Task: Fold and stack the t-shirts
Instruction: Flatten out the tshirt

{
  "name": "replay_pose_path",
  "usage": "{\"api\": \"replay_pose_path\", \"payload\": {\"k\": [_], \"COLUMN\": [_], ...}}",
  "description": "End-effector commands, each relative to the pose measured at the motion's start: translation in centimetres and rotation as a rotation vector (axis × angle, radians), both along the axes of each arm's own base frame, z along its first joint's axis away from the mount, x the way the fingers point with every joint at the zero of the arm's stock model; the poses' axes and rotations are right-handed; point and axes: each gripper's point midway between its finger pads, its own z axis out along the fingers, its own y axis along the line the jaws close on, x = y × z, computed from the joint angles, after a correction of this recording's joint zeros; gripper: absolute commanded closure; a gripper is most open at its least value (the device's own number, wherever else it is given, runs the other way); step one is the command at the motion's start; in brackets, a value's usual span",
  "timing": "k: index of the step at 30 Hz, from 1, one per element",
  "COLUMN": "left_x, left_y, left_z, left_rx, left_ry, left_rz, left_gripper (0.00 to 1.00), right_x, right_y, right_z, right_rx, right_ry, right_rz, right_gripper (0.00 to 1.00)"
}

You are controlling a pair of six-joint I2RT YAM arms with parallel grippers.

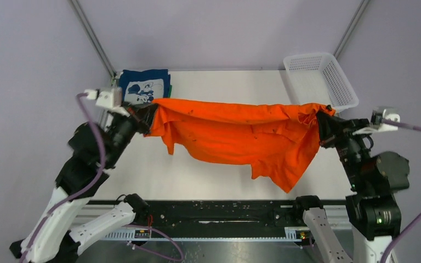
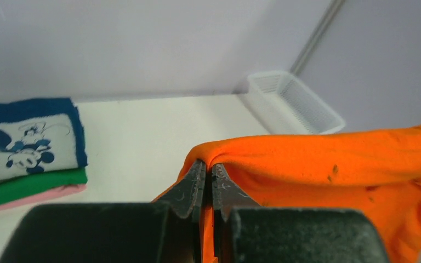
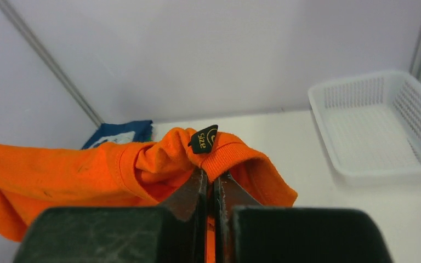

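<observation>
The orange t-shirt [image 1: 241,131] is hanging stretched between the two arms above the counter [image 1: 225,82]. Its top edge is being pulled into a nearly straight line while the body is drooping in uneven folds, with the lowest corner dangling toward the near right; whether that corner is touching the counter cannot be told. The left gripper [image 2: 208,167] is pinching the shirt's left end, its jaws closed tight on a bunched fold of cloth. The right gripper [image 3: 211,178] is clamping the right end the same way, jaws pressed together on the ribbed collar, where a small black size tag [image 3: 204,139] is sticking up. At the far left corner, the navy t-shirt [image 2: 27,139] with its white cartoon print is lying folded on the green t-shirt [image 2: 33,185], which is sitting on the pink t-shirt [image 2: 33,198]. The white mesh basket [image 1: 320,79] is standing at the far right corner.
</observation>
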Motion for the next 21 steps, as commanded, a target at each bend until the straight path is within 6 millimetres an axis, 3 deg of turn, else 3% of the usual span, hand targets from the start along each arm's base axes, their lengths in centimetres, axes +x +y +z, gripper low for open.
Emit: {"api": "replay_pose_path", "payload": {"k": [1,2,4,6,7,8,9,10,11,12,13,15,18,20,21], "left_x": [6.9,8.7,13.8,18.7,20.7,22.6,24.0,25.2,26.2,26.7,26.9,26.5,24.0,21.2,19.2], "left_y": [-1.2,-1.5,-1.9,-1.8,-1.8,-2.1,-2.3,-2.8,-3.2,-3.7,-3.9,-3.6,-2.0,-0.7,0.1], "left_z": [-4.7,-6.3,-11.6,-17.1,-19.3,-21.7,-23.6,-24.6,-25.5,-25.5,-25.4,-24.2,-23.5,-24.3,-26.0], "left_rx": [0.105,0.133,0.169,0.165,0.164,0.182,0.198,0.197,0.197,0.188,0.18,0.164,0.155,0.149,0.157], "left_ry": [0.183,0.229,0.358,0.523,0.598,0.663,0.724,0.76,0.778,0.782,0.783,0.752,0.742,0.773,0.819], "left_rz": [0.187,0.194,0.206,0.201,0.197,0.192,0.197,0.188,0.178,0.16,0.155,0.167,0.221,0.256,0.279], "left_gripper": [1.0,1.0,0.99,0.89,0.88,0.79,0.59,0.5,0.34,0.05,0.01,0.01,0.01,0.01,0.01], "right_x": [5.5,6.9,10.7,14.4,16.4,18.2,20.1,21.7,23.1,24.2,24.9,25.4,24.2,22.2,21.0], "right_y": [-1.5,-1.8,-1.8,-2.0,-2.0,-2.3,-2.3,-2.2,-2.4,-2.5,-2.5,-2.0,-1.7,-1.3,-1.0], "right_z": [-6.1,-8.0,-13.1,-18.6,-20.9,-23.1,-25.0,-26.3,-27.6,-28.2,-28.7,-28.6,-28.4,-29.2,-29.1], "right_rx": [0.041,0.046,0.031,0.007,-0.012,-0.019,-0.025,-0.026,-0.031,-0.038,-0.045,-0.048,-0.014,0.017,0.038], "right_ry": [0.256,0.321,0.482,0.63,0.69,0.75,0.795,0.835,0.877,0.898,0.924,0.947,0.943,0.964,0.959], "right_rz": [-0.124,-0.15,-0.18,-0.216,-0.226,-0.25,-0.257,-0.255,-0.269,-0.281,-0.282,-0.259,-0.248,-0.237,-0.223], "right_gripper": [1.0,1.0,1.0,0.98,0.93,0.87,0.7,0.51,0.31,0.12,0.02,0.01,0.01,0.01,0.01]}}
